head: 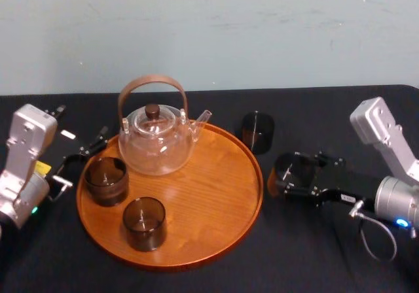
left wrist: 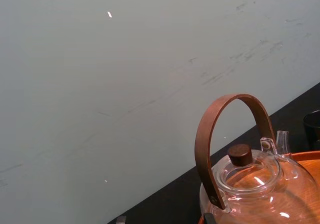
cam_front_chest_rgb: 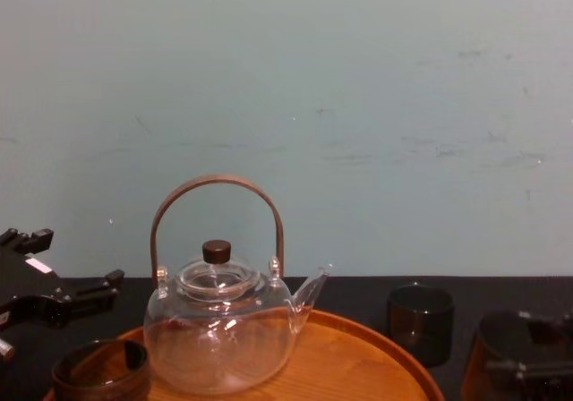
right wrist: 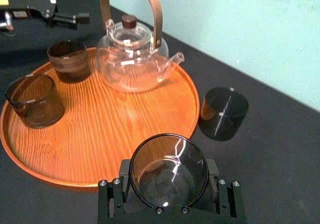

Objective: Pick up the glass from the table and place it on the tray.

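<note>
Right claw (head: pixel 292 178) clamped on dark glass (right wrist: pixel 169 159), gripping both sides, just off tray's right rim. Glass not on tray (head: pixel 196 195). Lifted or resting on black surface (head: pixel 314 260): cannot tell. Teapot (head: pixel 155 142) plus two glasses (head: pixel 106 180) (head: pixel 144 222) on tray. Another glass (head: pixel 257 131) on surface behind right rim. Left claw (head: pixel 82 161) spread apart, empty, beside tray's left edge.

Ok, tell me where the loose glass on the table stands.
In the head view the loose glass stands on the robot's right, just off the tray's right rim, near the teapot's spout and beyond the right gripper.
</note>
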`<move>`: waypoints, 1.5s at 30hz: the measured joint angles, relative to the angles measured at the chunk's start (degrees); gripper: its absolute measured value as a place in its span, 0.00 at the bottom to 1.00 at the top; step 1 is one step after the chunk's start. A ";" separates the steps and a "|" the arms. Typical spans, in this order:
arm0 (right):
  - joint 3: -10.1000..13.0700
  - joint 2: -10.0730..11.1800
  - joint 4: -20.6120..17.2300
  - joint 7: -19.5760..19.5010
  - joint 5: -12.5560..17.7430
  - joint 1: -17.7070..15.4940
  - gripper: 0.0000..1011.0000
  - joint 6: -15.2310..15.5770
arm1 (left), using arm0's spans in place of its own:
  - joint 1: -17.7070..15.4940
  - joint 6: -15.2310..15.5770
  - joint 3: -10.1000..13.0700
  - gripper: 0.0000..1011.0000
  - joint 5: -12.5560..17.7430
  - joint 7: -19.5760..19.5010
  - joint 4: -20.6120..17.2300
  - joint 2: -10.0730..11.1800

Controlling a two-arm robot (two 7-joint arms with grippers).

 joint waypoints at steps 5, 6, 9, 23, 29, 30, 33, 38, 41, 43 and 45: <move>0.05 0.45 -0.43 0.50 0.13 1.05 0.89 -0.77 | 0.00 0.00 0.00 0.99 0.00 0.00 0.00 0.00; -0.05 0.46 -0.43 0.59 0.12 1.27 0.89 -0.86 | 0.00 0.00 0.00 0.99 0.00 0.00 0.00 0.00; -0.67 0.45 -0.17 1.15 -0.14 2.34 0.89 -1.36 | 0.00 0.00 0.00 0.99 0.00 0.00 0.00 0.00; -6.00 -2.14 2.90 4.65 -2.44 8.51 0.89 -3.24 | 0.00 0.00 0.00 0.99 0.00 0.00 0.00 0.00; -8.54 -3.55 4.49 6.03 -3.33 10.69 0.89 -3.64 | 0.00 0.00 0.00 0.99 0.00 0.00 0.00 0.00; -8.80 -3.69 4.64 6.15 -3.43 10.87 0.89 -3.66 | 0.00 0.00 0.00 0.99 0.00 0.00 0.00 0.00; -10.18 -4.51 5.52 6.83 -3.79 11.81 0.89 -3.83 | 0.00 0.00 0.00 0.99 0.00 0.00 0.00 0.00; -11.63 -5.32 6.35 7.37 -4.11 12.50 0.89 -4.03 | 0.00 0.00 0.00 0.99 0.00 0.00 0.00 0.00; -12.40 -5.67 6.72 7.63 -4.30 12.75 0.89 -4.07 | 0.00 0.00 0.00 0.99 0.00 0.00 0.00 0.00; -12.99 -5.87 6.96 7.83 -4.47 12.83 0.89 -4.12 | 0.00 0.00 0.00 0.99 0.00 0.00 0.00 0.00; -13.33 -5.98 7.14 7.95 -4.56 12.89 0.89 -4.15 | 0.00 0.00 0.00 0.99 0.00 0.00 0.00 0.00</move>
